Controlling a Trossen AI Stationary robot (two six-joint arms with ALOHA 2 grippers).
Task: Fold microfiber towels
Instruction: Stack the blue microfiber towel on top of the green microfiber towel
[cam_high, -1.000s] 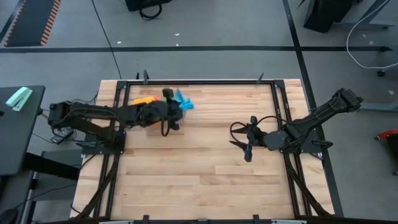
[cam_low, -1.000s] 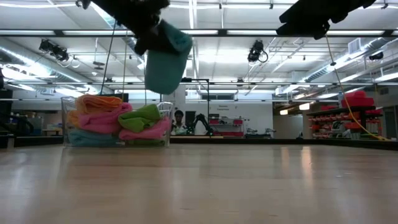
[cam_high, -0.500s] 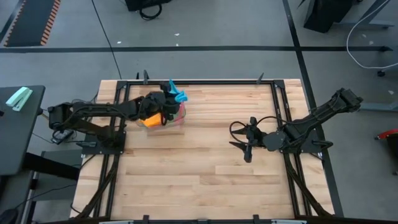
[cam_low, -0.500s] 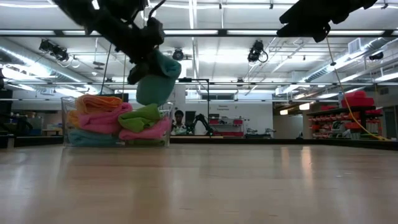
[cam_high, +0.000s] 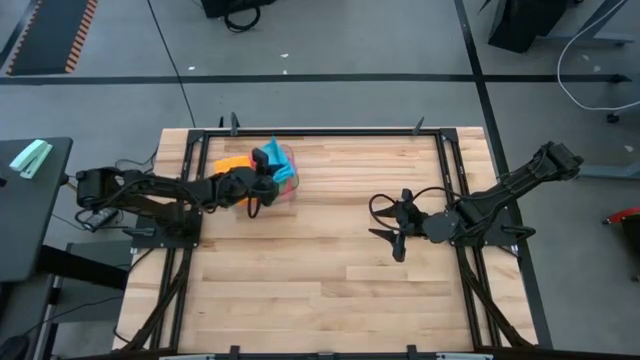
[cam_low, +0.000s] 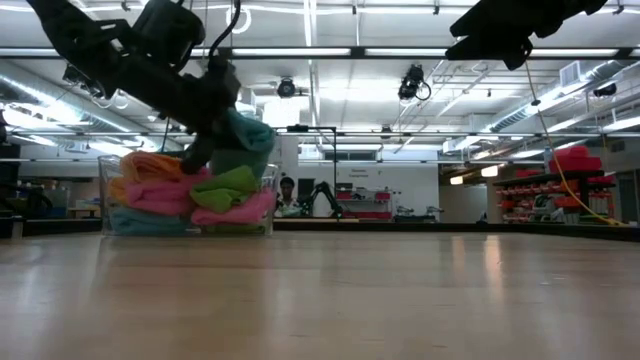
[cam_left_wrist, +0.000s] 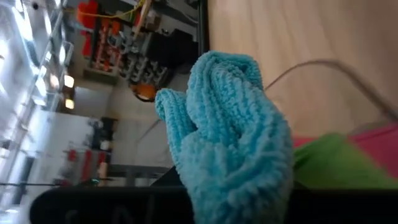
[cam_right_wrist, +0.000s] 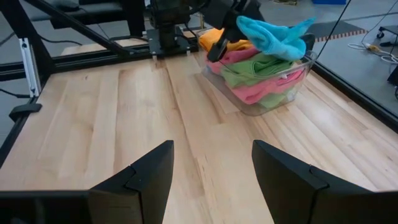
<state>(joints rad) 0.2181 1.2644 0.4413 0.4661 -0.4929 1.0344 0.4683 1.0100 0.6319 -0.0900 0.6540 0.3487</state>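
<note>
My left gripper (cam_high: 262, 172) is shut on a bunched blue microfiber towel (cam_low: 243, 140) over the clear plastic bin (cam_low: 268, 205) at the table's far left. The towel also shows in the left wrist view (cam_left_wrist: 230, 124) and the right wrist view (cam_right_wrist: 273, 31). Orange (cam_low: 160, 165), pink (cam_low: 165, 195) and green (cam_low: 228, 187) towels lie piled in the bin. My right gripper (cam_right_wrist: 211, 180) is open and empty above the bare table at the right (cam_high: 395, 235). My left gripper pinches the blue towel's bunched part (cam_left_wrist: 239, 183) between its two fingers, several layers together. The fingers slant down from the table's left side. The towel hangs below the fingers, and its lower part (cam_right_wrist: 280, 43) meets the pile in the bin.
A black metal frame (cam_high: 330, 131) runs round the table's edges. The wooden tabletop (cam_high: 320, 270) lies between the two arms and toward the near edge. Beyond the far edge is the room, with shelves and equipment.
My left gripper, still shut on the blue towel, has gone down and toward the table's left, over the bin. The towel, which hung high above the bin, has come down onto the pile of towels.
</note>
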